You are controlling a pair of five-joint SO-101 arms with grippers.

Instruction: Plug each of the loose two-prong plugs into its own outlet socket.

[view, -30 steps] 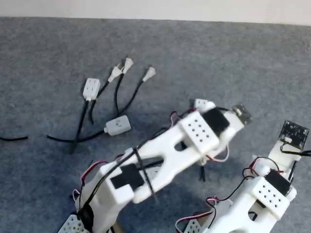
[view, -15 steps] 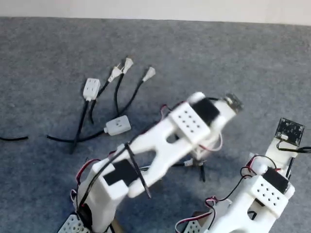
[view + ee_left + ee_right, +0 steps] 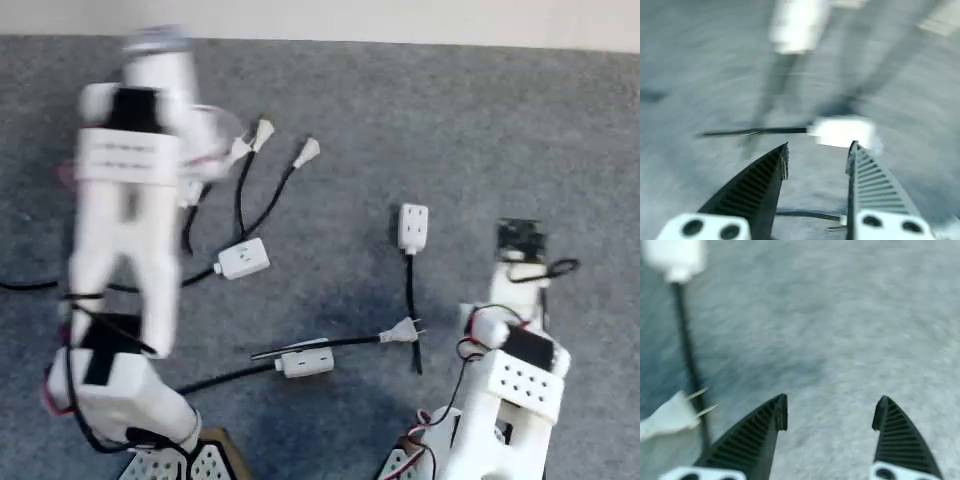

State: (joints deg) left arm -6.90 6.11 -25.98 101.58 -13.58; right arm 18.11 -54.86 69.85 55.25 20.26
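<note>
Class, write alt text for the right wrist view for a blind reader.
The right arm's black ridged hand hangs open over grey carpet. Beside it lie a loose white two-prong plug and a thin black cord running to a white outlet socket.

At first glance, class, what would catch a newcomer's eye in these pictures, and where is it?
The big white left arm stands out at the table's left, beside loose white plugs on black cords. Near the middle, a white two-prong plug lies on the grey carpet, prongs by the black cord of a white outlet socket, with the open right gripper close by.
</note>
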